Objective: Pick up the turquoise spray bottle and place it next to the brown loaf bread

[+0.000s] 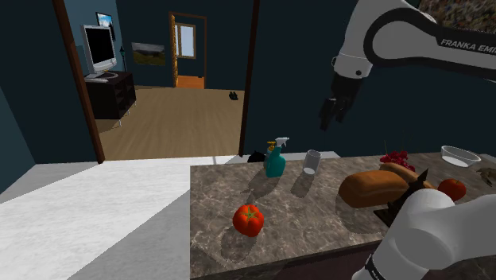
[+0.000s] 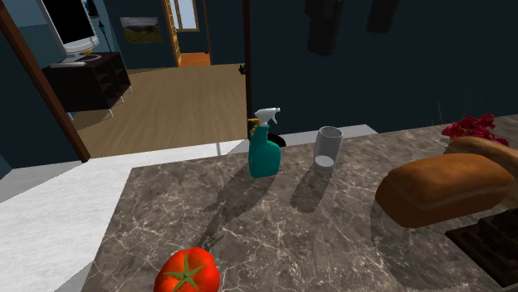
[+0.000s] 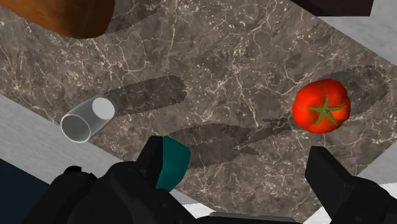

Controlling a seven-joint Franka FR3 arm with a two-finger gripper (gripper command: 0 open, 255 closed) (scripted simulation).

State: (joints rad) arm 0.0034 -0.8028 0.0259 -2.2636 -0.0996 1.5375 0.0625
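Observation:
The turquoise spray bottle [image 1: 276, 161] [image 2: 266, 149] with a white trigger head stands upright near the far edge of the marble counter [image 1: 302, 231]. The brown loaf of bread [image 1: 373, 187] [image 2: 444, 189] [image 3: 70, 16] lies further toward the shoulder view's right, beyond a glass. My gripper [image 1: 332, 118] [image 2: 351, 21] hangs open high above the counter, over the glass and to the right of the bottle. In the wrist view the gripper [image 3: 238, 168] has its fingers wide apart with nothing between them, and one finger partly covers the bottle [image 3: 170, 164].
A clear glass [image 1: 311, 162] [image 2: 328, 147] [image 3: 87, 119] stands between bottle and loaf. A red tomato [image 1: 248, 219] [image 2: 187, 272] [image 3: 321, 108] sits near the front edge. Red berries [image 1: 400, 159], a bowl [image 1: 459, 156], a second tomato [image 1: 451, 189] and a dark slab [image 2: 490, 240] crowd the right end.

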